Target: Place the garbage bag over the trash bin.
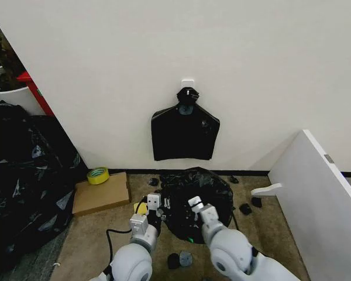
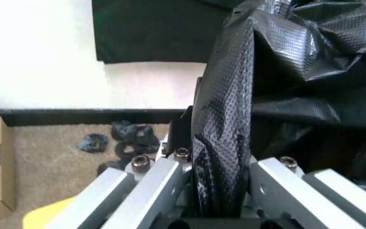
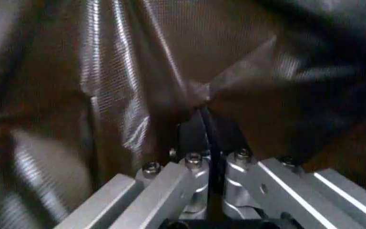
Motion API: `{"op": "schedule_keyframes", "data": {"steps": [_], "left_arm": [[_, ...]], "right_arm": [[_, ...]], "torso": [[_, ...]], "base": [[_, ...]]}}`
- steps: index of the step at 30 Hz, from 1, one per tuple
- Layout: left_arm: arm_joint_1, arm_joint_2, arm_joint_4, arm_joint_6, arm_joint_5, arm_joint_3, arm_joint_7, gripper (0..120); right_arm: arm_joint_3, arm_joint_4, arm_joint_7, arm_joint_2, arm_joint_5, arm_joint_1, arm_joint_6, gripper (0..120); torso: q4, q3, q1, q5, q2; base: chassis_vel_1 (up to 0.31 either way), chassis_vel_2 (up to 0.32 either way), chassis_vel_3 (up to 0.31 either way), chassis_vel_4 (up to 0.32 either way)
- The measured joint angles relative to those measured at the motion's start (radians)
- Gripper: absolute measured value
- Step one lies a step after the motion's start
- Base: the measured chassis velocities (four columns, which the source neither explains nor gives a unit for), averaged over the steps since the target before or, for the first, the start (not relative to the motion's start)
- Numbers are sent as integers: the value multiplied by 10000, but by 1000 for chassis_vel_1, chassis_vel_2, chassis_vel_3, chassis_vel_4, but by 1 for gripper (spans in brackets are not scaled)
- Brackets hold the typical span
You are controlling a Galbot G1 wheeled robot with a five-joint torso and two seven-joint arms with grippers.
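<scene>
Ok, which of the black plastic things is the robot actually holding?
The crinkled, glossy black garbage bag on the floor, pinched by both the left claw and right claw. The flat black bundle hangs on the wall; the big heap lies untouched.

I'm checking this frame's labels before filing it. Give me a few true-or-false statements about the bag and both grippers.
1. The left gripper is shut on a fold of the garbage bag. True.
2. The right gripper is open and clear of the bag. False: it pinches the plastic.
3. The yellow tape roll lies on the cardboard box. True.
4. The bag lies on the white board. False: it sits on the carpet between the grippers.
</scene>
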Motion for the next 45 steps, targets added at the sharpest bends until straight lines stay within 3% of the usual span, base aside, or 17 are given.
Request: {"op": "schedule_keyframes", "data": {"steps": [6,21,32,38,45], "left_arm": [[200,240,-222,-74,338,-111,206,1],[412,274,-458,-89,465,-291,337,1],[453,280,-469,-103,649,-341,407,1],[447,328,-351,-150,641,-431,385,1],[464,252,-355,-154,610,-413,430,1]], "right_arm": [[-594,-922,-169,259,-754,616,-23,0],[-672,-2689,-470,798,-1260,1356,263,0],[-891,-2835,-377,859,-1179,1766,10,0],[-971,-2139,-420,556,-1157,1579,-2,0],[-1080,-2158,-443,680,-1340,1818,339,0]], "torso": [[-2,0,0,1,0],[-1,0,0,4,0],[-1,0,0,4,0],[-2,-1,0,3,0],[0,-2,0,3,0]], "base": [[0,0,0,0],[0,0,0,0],[0,0,0,0],[0,0,0,0],[0,0,0,0]]}}
